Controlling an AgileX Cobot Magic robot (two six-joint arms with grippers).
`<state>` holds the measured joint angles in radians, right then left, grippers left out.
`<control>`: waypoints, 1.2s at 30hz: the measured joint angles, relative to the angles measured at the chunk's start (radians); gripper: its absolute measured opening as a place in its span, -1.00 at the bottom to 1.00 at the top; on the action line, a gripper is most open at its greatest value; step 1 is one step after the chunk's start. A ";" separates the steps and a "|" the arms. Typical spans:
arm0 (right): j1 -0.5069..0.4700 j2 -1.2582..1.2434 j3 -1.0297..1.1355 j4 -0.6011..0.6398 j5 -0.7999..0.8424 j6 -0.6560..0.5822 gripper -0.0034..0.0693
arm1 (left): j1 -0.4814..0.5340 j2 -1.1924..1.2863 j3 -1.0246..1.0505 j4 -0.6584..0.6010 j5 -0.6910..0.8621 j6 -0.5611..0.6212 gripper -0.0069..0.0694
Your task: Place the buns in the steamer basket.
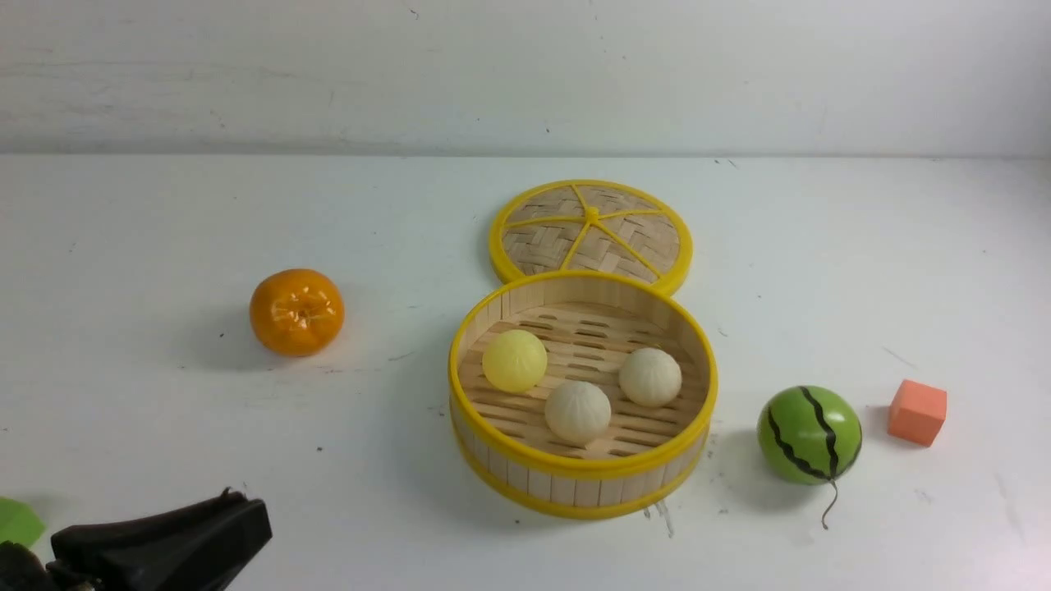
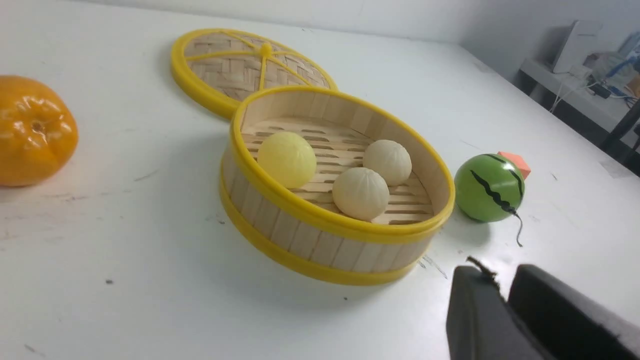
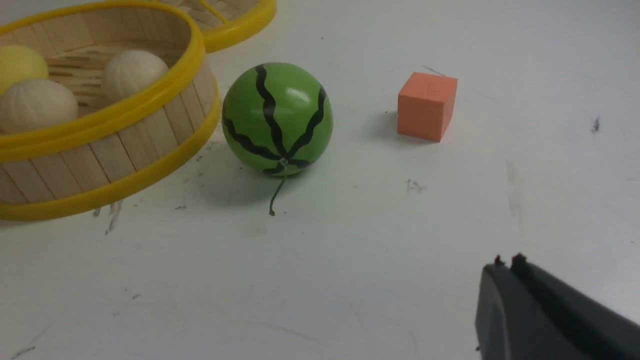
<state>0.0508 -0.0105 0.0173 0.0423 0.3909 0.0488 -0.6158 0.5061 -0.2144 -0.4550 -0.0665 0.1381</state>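
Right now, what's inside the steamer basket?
Three buns sit on the slatted floor of the steamer basket: a pale yellow bun and two cream-white buns. The near wall hides a strip of floor in the front view.

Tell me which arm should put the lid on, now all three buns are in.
Right, probably. The lid lies just behind the steamer basket, slightly right of centre. The left gripper hangs high at far left; either arm faces a long reach.
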 joint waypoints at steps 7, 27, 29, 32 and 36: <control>0.000 0.000 0.000 0.000 0.000 0.000 -0.90 | 0.117 -0.184 0.144 0.000 -0.195 -0.012 -0.65; 0.000 0.000 0.000 0.000 0.000 -0.001 -0.86 | 0.503 -0.516 0.245 0.336 0.434 -0.491 -0.85; 0.000 0.000 0.000 0.000 0.000 -0.002 -0.85 | 0.503 -0.516 0.245 0.337 0.434 -0.499 -0.85; 0.000 0.000 0.000 0.000 -0.001 -0.002 -0.85 | 0.503 -0.516 0.245 0.337 0.434 -0.502 -0.85; 0.000 0.000 0.000 0.000 -0.001 -0.004 -0.84 | 0.503 -0.516 0.245 0.337 0.434 -0.502 -0.85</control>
<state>0.0508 -0.0105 0.0173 0.0423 0.3897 0.0452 -0.1132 -0.0100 0.0307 -0.1180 0.3680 -0.3640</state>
